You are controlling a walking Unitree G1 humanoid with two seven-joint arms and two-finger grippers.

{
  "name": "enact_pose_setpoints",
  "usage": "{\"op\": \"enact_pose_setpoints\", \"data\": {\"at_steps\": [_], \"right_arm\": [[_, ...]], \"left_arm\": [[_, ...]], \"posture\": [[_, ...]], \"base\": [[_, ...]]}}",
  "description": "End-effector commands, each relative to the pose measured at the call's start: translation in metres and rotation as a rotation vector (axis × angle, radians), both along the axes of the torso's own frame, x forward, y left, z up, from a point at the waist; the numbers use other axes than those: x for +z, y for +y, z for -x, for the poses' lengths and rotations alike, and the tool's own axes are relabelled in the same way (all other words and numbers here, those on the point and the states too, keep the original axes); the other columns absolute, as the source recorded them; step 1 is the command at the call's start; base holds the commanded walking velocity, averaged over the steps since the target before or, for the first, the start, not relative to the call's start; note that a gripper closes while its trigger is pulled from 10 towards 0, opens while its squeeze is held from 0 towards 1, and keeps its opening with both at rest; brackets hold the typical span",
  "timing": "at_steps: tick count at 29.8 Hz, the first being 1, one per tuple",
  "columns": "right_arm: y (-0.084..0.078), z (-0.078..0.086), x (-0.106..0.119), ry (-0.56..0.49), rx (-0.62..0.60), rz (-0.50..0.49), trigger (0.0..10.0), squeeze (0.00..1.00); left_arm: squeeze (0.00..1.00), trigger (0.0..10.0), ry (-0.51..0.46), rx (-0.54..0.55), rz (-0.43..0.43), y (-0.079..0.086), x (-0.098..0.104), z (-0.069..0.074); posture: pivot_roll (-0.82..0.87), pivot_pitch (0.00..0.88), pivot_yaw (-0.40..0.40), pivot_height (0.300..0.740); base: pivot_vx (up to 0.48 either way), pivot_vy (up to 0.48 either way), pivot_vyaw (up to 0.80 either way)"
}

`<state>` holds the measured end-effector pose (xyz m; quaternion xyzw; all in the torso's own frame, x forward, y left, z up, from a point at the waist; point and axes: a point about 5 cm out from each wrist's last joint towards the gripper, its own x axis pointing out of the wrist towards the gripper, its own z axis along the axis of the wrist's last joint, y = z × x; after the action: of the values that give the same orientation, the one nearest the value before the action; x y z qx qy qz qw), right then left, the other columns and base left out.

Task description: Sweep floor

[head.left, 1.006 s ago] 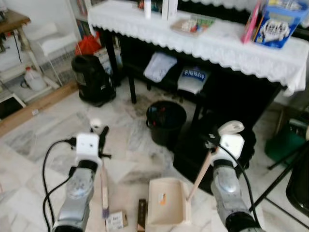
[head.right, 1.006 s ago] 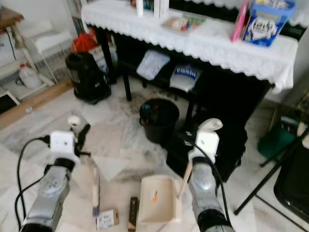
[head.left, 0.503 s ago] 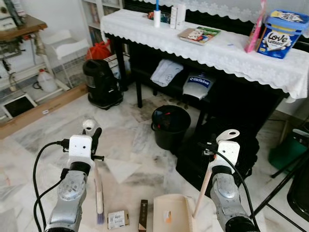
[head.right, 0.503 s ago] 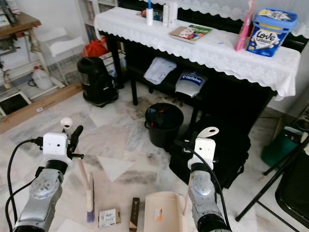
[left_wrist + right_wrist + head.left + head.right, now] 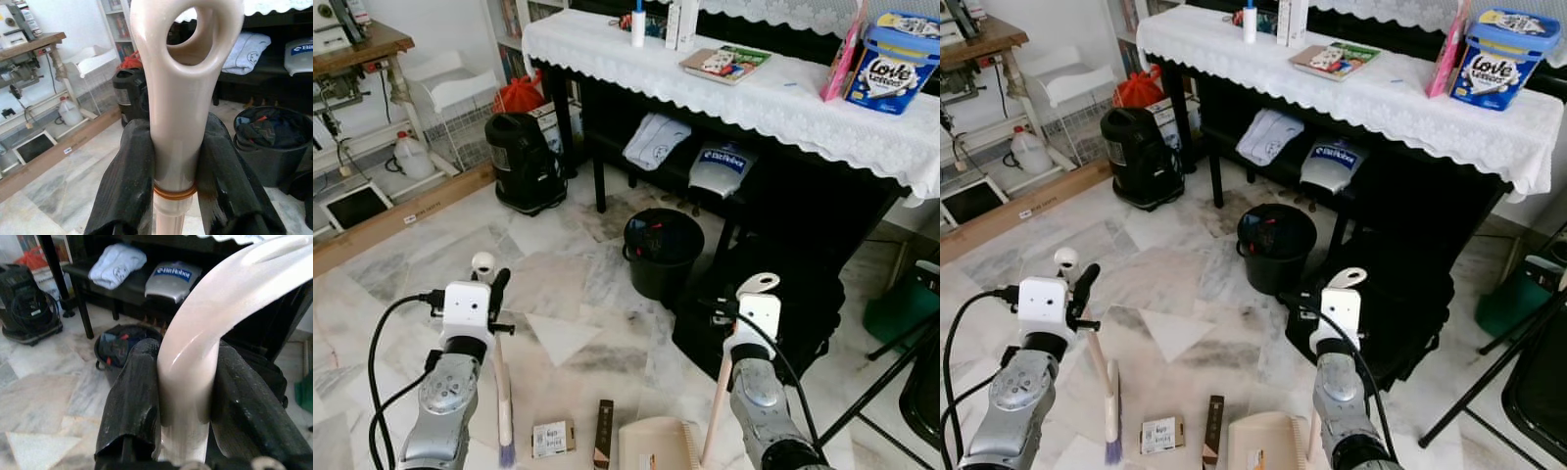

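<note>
Plainly, hands clamped around handles.

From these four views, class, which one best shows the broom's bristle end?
The right eye view: the broom shows its bristles on the floor. The left eye view crops them at the edge; the left wrist view shows its handle top between the left gripper fingers.

A cream long-handled broom is held nearly upright, its purple bristles at the marble floor; a cream dustpan is set flat there, its handle raised upright
</note>
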<state>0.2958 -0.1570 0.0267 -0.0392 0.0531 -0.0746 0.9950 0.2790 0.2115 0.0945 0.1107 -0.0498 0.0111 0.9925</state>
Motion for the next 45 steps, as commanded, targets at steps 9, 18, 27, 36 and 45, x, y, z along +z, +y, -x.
{"op": "enact_pose_setpoints", "data": {"at_steps": [9,18,27,36,45], "right_arm": [[-0.009,-0.005,0.001,0.021,-0.073,-0.086,10.0,0.0],[-0.014,-0.008,-0.001,0.082,-0.138,-0.195,10.0,0.0],[-0.013,-0.01,-0.002,0.114,-0.113,-0.215,10.0,0.0],[-0.018,-0.011,-0.002,0.139,-0.083,-0.152,10.0,0.0],[-0.025,-0.011,-0.002,0.181,-0.065,-0.105,10.0,0.0]], "left_arm": [[0.0,10.0,-0.022,-0.005,-0.005,0.004,0.008,-0.004],[0.0,10.0,-0.025,-0.016,0.003,0.001,0.009,-0.006],[0.0,10.0,-0.023,-0.023,0.011,0.0,0.01,-0.007],[0.0,10.0,-0.024,-0.026,0.016,-0.002,0.01,-0.008],[0.0,10.0,-0.021,-0.026,0.021,-0.003,0.009,-0.009]], "posture": [[0.13,0.052,0.027,0.74],[0.12,0.061,0.021,0.74],[0.12,0.065,0.016,0.74],[0.11,0.074,0.017,0.74],[0.11,0.076,0.017,0.74]], "base": [[0.0,0.0,0.0],[0.0,0.0,0.0],[0.0,0.0,0.0],[0.0,0.0,0.0],[0.0,0.0,0.0]]}}
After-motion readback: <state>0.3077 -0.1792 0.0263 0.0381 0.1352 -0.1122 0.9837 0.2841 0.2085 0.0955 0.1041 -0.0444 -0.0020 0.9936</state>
